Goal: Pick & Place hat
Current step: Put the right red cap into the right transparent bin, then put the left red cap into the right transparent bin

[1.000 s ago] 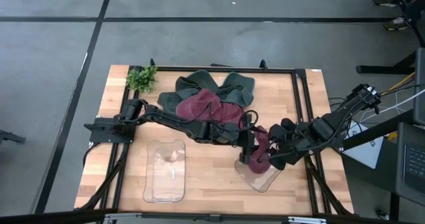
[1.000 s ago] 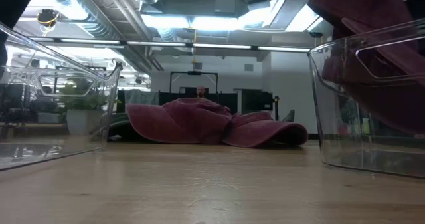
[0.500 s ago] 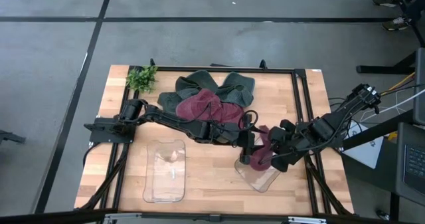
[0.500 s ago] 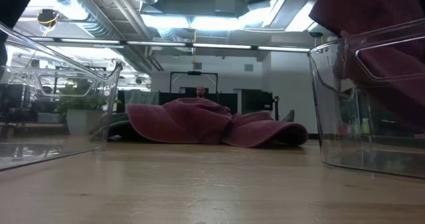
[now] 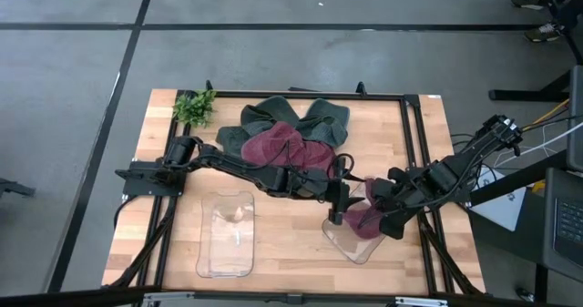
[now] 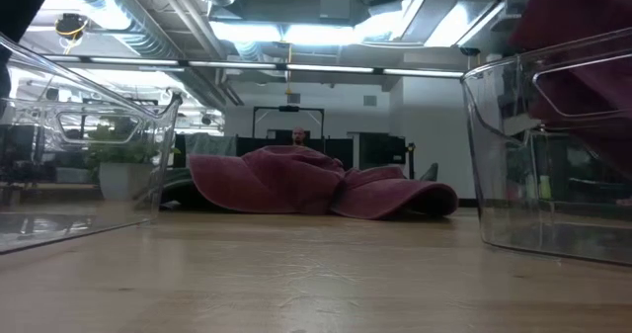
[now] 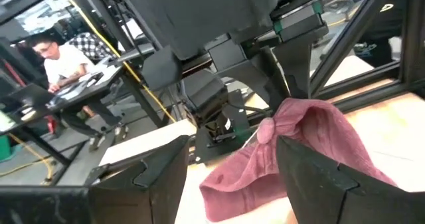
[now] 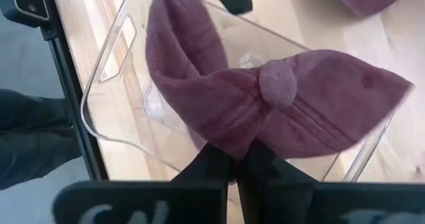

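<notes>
A maroon hat (image 8: 265,111) with a round top button (image 8: 277,83) hangs over the clear bin (image 5: 353,243) at the table's near right. My right gripper (image 8: 234,163) reaches in from the right and is shut on it. My left gripper (image 7: 229,181) comes from the left and stands open just beside the hat (image 7: 299,144), one finger on each side of its end. In the low view the hat (image 6: 583,76) fills the upper part of the bin (image 6: 494,175). My right gripper pinches a gathered fold of the hat's crown (image 8: 229,141), just below the top button, between its two shut fingers. The fingers come from the table's right, slanting down. The hat spreads to both sides of the fingers, above the bin's floor; one lobe (image 8: 176,44) dips inside the bin.
A pile of dark green and maroon hats (image 5: 287,129) lies at the table's far middle. A second clear bin (image 5: 228,234) stands near left and a small green plant (image 5: 194,107) at the far left corner. A person (image 7: 60,54) sits at a desk beyond the table.
My right gripper has shut on the hat. The hat, bunched upright between both grippers a second ago, has shifted toward the table's right edge.
</notes>
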Controlling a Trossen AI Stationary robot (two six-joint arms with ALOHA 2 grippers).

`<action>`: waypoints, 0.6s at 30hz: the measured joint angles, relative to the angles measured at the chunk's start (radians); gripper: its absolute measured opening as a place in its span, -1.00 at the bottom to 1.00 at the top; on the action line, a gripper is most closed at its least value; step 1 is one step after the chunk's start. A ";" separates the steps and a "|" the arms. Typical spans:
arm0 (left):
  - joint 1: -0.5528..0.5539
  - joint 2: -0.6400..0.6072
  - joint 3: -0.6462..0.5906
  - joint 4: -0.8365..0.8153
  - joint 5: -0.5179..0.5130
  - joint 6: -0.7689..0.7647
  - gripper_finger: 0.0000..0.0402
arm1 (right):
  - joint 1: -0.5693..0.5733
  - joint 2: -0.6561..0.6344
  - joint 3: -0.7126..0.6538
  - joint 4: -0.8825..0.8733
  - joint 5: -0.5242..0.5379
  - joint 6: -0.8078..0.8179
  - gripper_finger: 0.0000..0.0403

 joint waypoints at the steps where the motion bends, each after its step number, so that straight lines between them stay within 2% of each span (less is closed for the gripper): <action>1: -0.003 -0.003 0.000 -0.005 -0.010 0.000 0.10 | 0.000 0.000 0.000 0.000 0.008 0.001 -0.93; 18: -0.024 -0.050 0.000 -0.022 -0.076 0.015 0.10 | 0.000 0.000 0.000 0.004 -0.014 0.016 -0.38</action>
